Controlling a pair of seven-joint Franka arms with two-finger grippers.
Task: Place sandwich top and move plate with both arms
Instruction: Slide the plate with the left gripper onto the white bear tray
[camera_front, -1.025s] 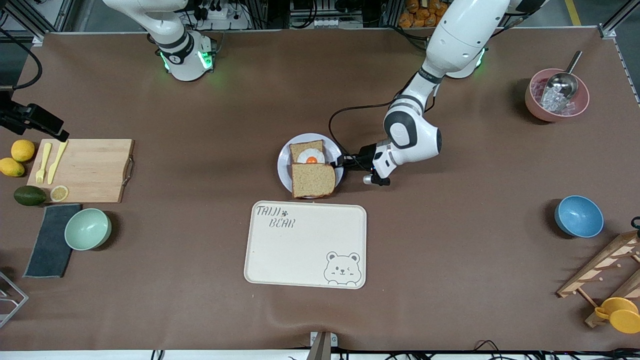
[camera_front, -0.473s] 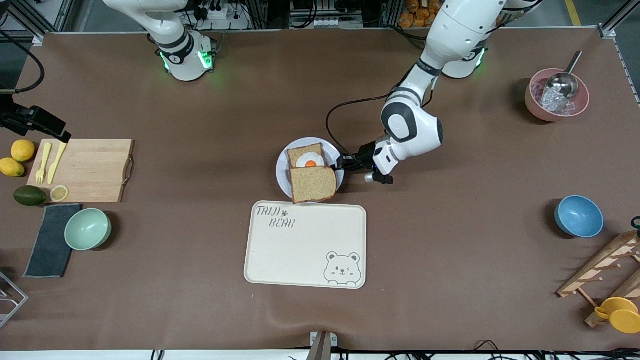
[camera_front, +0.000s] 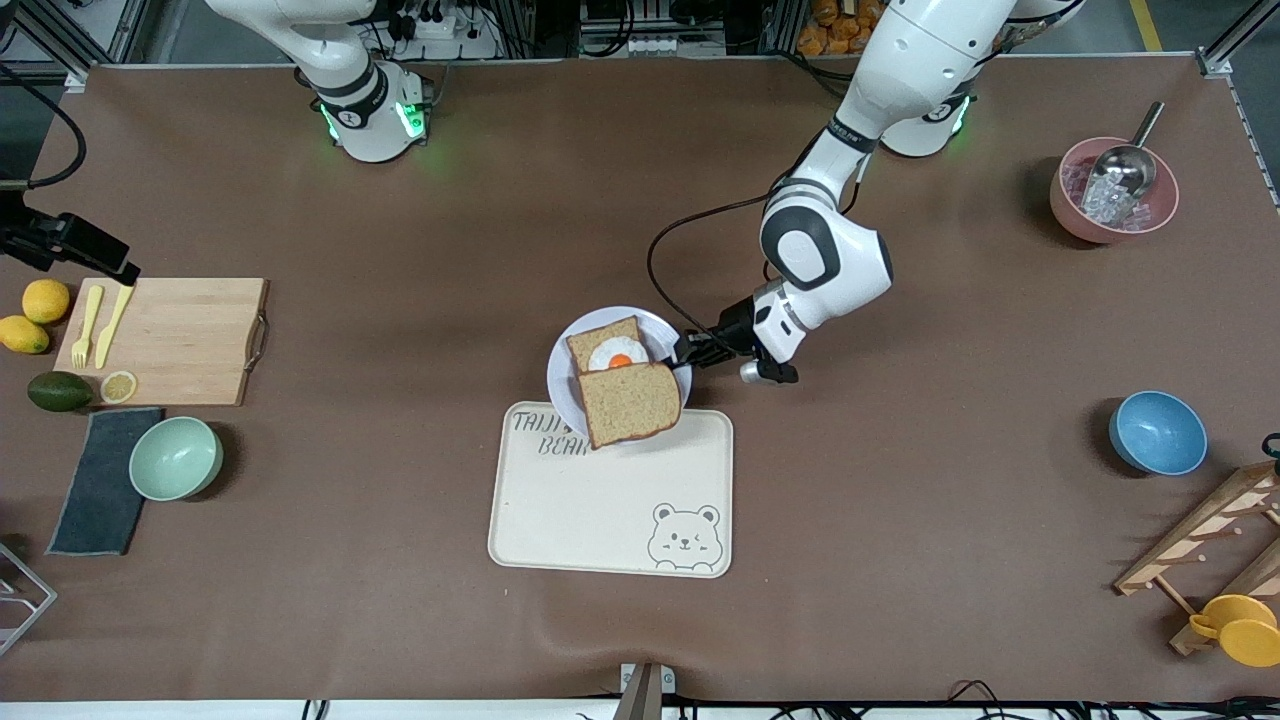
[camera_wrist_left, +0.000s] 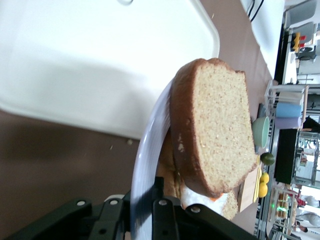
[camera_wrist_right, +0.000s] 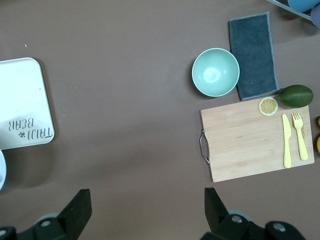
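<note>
The left gripper (camera_front: 685, 352) is clamped on the rim of the plate (camera_front: 563, 352) — its dark fingers (camera_wrist_left: 162, 220) pinch the pale edge at the side toward the left arm's end of the table. The plate is lifted and tilted, its nearer edge hanging over the farther rim of the cream bear-print tray (camera_front: 610, 510). On the plate lies a bread slice bearing a fried egg (camera_front: 611, 353), and the sandwich top (camera_front: 629, 402) rests partly over that slice, covering its nearer part and jutting past the plate's edge above the tray.

The right gripper (camera_wrist_right: 145, 210) waits up in the air with its jaws spread wide — empty, over bare brown table (camera_front: 400, 260) near the wooden cutting board (camera_wrist_right: 255, 140). Beside the board lie a mint green bowl (camera_wrist_right: 215, 72) and a dark cloth (camera_wrist_right: 254, 55).
</note>
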